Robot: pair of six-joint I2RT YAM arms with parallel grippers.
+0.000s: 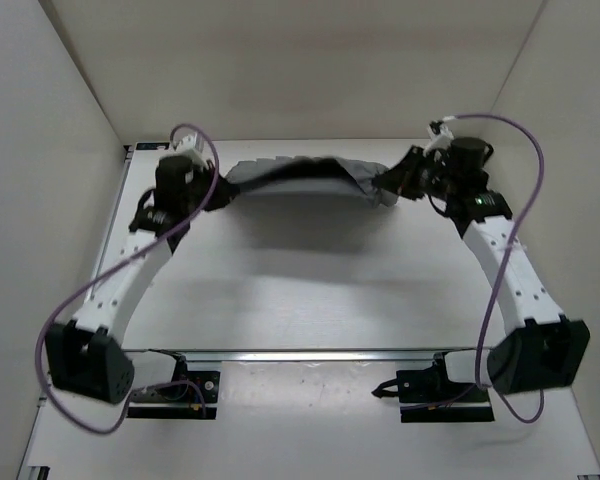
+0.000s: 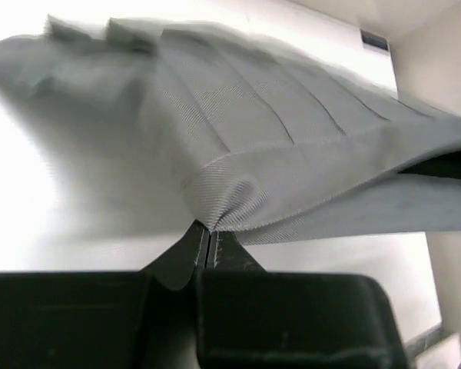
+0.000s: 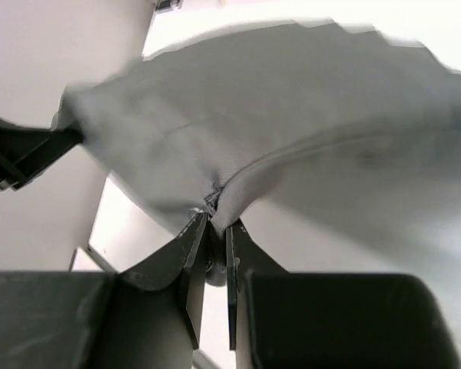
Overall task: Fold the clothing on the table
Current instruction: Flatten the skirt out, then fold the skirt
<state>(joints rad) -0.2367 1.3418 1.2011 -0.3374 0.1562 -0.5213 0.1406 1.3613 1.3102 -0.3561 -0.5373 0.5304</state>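
So, this one's mid-fold, right at the carry part. The plain mid-grey soft fabric garment (image 1: 310,175) is up off the large flat matte white table (image 1: 300,290), slung between the two arms over the far end, near the back wall. It sags a bit in the middle and throws a soft shadow on the surface below. It looks fully airborne to me, but the overhead view doesn't make that certain.

Left gripper (image 2: 207,238): jaws pinched basically all the way together on a corner of the cloth, where the hem bunches into a little point. Two layers fan out from the pinch. Right gripper (image 3: 213,223): same deal, fingers nearly closed with just the fabric's thickness between them, nipping a puckered bit of edge at the other end. Both wrist shots are a little blurry, so I can't tell exactly which hem it is.

My read is that the grab and lift are done and the fold itself isn't laid yet. The next move probably wants both arms travelling together toward the silver metal rail (image 1: 310,355) on the near side. They'd need to keep the cloth taut enough that it doesn't droop and drag, then lower evenly so the held edge lands square. If one arm leads, the fold goes crooked. Letting go should wait until the cloth rests flat.
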